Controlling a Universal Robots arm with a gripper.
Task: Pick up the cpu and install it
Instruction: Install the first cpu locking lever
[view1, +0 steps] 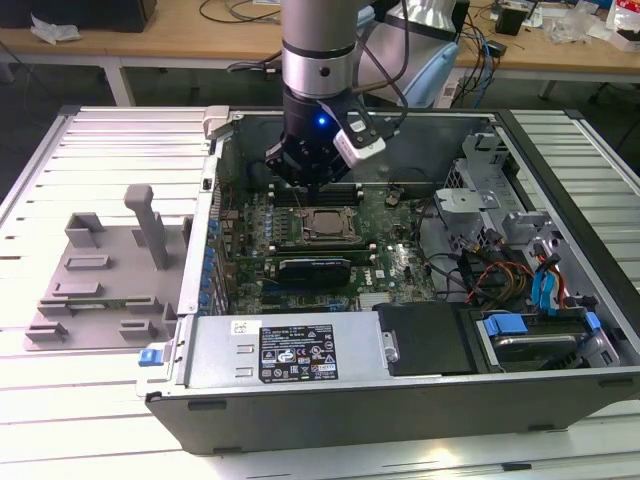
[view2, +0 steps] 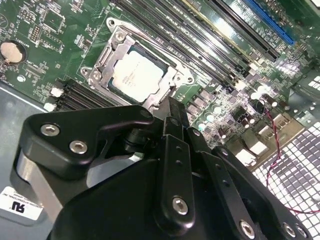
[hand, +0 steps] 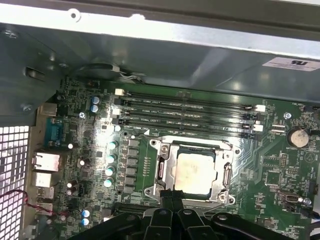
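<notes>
The cpu (view1: 322, 223) (view2: 136, 76) (hand: 195, 171) lies flat in the metal socket frame (hand: 226, 175) on the green motherboard (view1: 400, 262), silver top up. My gripper (view1: 311, 186) hangs just above the board inside the open computer case, over the far edge of the socket by the memory slots (hand: 185, 112). In both wrist views its black fingertips (view2: 172, 107) (hand: 173, 194) meet beside the socket's edge, shut with nothing between them. They stand apart from the cpu.
A grey plastic fixture (view1: 100, 280) with upright blocks lies outside the case at the exterior view's left. Case walls (view1: 210, 230) ring the board. A drive cage (view1: 480, 190), cables (view1: 500, 275) and a power supply (view1: 290, 350) crowd the near and right side.
</notes>
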